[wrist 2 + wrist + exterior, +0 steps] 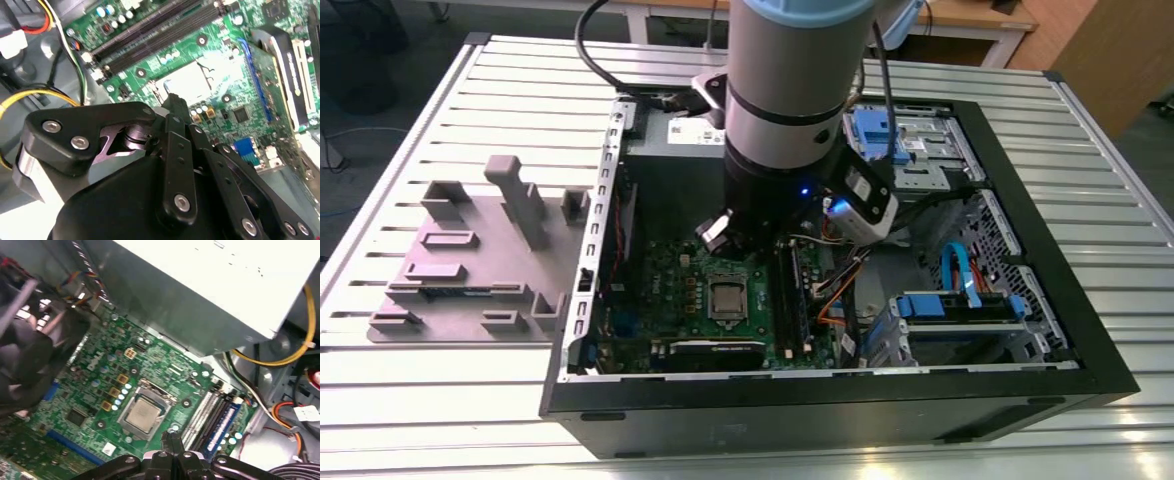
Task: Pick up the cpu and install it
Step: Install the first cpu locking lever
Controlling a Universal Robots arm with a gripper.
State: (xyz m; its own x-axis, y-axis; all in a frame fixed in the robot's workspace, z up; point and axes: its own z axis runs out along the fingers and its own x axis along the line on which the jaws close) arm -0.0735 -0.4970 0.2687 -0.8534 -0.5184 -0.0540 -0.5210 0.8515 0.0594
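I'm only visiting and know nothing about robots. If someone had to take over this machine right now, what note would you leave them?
Gripper: shut and holding nothing, poised above the motherboard inside the open computer case, close to the socket.
The cpu: lying flat inside the socket's metal frame, silver top up.
Done: the cpu is picked up and set into the socket.
Left: I cannot tell whether the socket's latch is closed, so check that and how squarely the cpu sits.
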